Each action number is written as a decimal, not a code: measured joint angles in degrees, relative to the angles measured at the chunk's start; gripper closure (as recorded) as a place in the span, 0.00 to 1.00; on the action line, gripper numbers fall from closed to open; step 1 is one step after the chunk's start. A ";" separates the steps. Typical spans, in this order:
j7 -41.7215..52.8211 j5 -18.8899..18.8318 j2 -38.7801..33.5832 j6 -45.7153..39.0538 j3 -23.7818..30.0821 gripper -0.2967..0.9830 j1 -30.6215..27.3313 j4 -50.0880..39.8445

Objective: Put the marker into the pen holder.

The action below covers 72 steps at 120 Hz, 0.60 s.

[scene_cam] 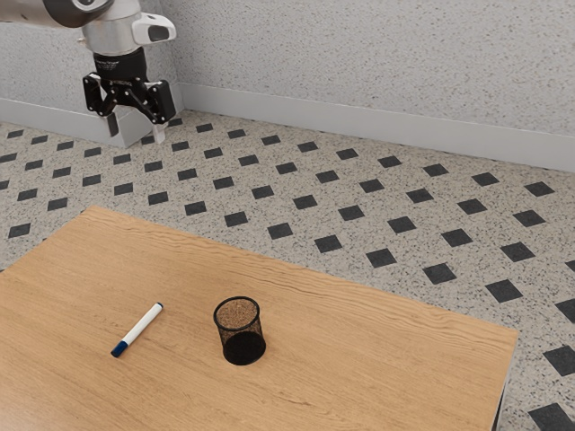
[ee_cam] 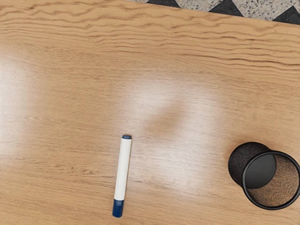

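Gripper (scene_cam: 136,136) state: open, with its fingers (scene_cam: 160,133) spread apart and nothing between them. You have it raised high, well apart from the marker (scene_cam: 139,329), with no contact.

Marker position: lying flat on the table, beside the pen holder (scene_cam: 243,348) with a stretch of bare wood between the two. Its blue cap (ee_cam: 118,208) is fitted at one end; the barrel is white. Nothing touches it, so you should have free access to both sides of the barrel.

Pen holder position: upright on the table (scene_cam: 359,382), mouth facing up. It is a round, black mesh cup, and you can see its empty interior. Beyond the table edge lies the tiled floor (scene_cam: 350,213).

Task status: no step of the transfer is complete. The marker is outside the pen holder and ungripped. Steps left for you: align over the marker, lower, close across the barrel, lift, turn the marker upright, carry it over the mouth, insert and release.

Next move: bring the gripper down over the barrel, with the fingers set to close across its narrow width.

Caution: a round barrel may roll if you touch it on one side first. During insertion, a tilted marker could catch the rim and tip the pen holder.
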<state>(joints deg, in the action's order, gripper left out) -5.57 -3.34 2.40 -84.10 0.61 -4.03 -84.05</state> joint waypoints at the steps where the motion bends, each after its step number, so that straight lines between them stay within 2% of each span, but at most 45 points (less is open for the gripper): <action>1: 0.00 0.00 0.00 0.00 0.00 0.23 0.00 0.00; 34: -0.04 0.65 -0.02 0.00 -0.05 0.23 -0.56 0.05; 44: 0.38 -0.43 2.93 -1.26 -0.07 0.23 -0.70 -1.94; 62: 1.32 -2.14 12.19 -13.15 -0.32 0.23 -1.98 -16.52; 72: 2.05 -2.33 15.32 -20.36 -0.40 0.23 -2.31 -20.09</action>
<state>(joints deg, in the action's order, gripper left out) -3.52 -5.67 17.73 -104.47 0.22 -6.35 -104.14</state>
